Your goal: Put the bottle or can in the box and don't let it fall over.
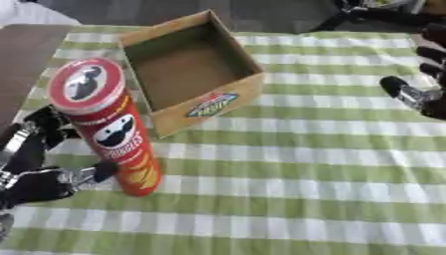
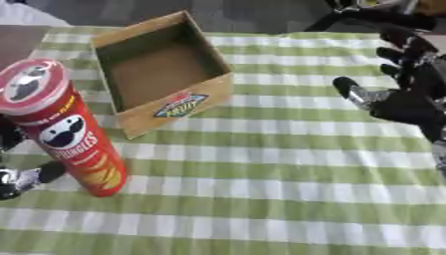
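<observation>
My left hand (image 1: 44, 164) reaches toward the tall red cardboard crisp can (image 1: 109, 127), likely light and top-heavy, so low grip suits.

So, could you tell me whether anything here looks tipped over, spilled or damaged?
Nothing stands out. The red can stands on the checked cloth beside the left hand, lid on. The cardboard box sits open and empty behind it. The right hand rests open at the right edge.
</observation>
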{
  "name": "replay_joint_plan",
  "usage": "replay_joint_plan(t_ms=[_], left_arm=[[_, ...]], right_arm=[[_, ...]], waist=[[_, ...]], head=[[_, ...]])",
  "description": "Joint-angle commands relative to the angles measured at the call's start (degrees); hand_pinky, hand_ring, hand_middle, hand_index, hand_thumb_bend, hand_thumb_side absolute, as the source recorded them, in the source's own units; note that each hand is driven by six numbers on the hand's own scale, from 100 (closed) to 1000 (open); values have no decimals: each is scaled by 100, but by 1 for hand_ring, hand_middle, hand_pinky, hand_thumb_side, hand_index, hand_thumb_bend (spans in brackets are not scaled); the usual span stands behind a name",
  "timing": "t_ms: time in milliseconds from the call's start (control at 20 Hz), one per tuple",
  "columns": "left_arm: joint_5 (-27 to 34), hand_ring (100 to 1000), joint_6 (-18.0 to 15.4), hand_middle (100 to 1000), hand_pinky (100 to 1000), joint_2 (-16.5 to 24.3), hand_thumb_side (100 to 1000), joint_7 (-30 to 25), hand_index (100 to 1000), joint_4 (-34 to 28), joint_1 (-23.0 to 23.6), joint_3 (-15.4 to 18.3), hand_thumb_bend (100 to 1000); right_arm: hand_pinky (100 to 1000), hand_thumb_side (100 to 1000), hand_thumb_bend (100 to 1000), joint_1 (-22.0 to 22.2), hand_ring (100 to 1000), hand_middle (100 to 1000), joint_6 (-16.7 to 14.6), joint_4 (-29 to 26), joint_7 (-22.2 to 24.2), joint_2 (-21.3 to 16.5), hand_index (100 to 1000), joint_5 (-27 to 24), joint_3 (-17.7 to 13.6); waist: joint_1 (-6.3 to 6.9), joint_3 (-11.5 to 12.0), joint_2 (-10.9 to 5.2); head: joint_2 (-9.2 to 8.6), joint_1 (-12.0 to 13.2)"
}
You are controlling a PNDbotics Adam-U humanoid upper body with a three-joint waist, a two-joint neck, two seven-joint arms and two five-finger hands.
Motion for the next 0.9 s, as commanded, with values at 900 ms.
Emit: replay_joint_plan(t_ms=[900], left_arm=[[-540,860,300,754,756,-345,269,552,796,49,-450,-289,831]], right_arm=[[1000,100,482,-164,1000,1000,37,-76,82,-135,962,-54,3]], waist=[[-3,-44,13]], head=[[-41,-72]])
